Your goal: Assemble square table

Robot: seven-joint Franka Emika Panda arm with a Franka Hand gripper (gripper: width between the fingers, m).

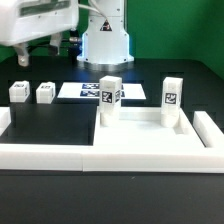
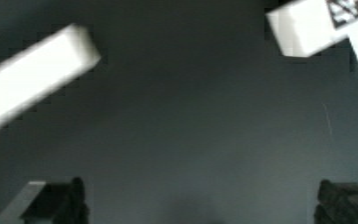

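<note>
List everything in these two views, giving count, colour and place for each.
table top: one, white, on the table against the border wall, toward the exterior view's right.
upright legs: two, white with black-and-white tags, standing at the top's far corners.
loose legs: two, white with tags, lying side by side on the table at the exterior view's left.
marker board: one, white with tags, flat on the table in front of the arm base.
border wall: one, white, along the near edge with short side pieces.
table: one, black.
arm base: one, white, at the far side.
arm: one, white, raised at the exterior view's left.
tool: one, dark fingers, open, empty.
</note>
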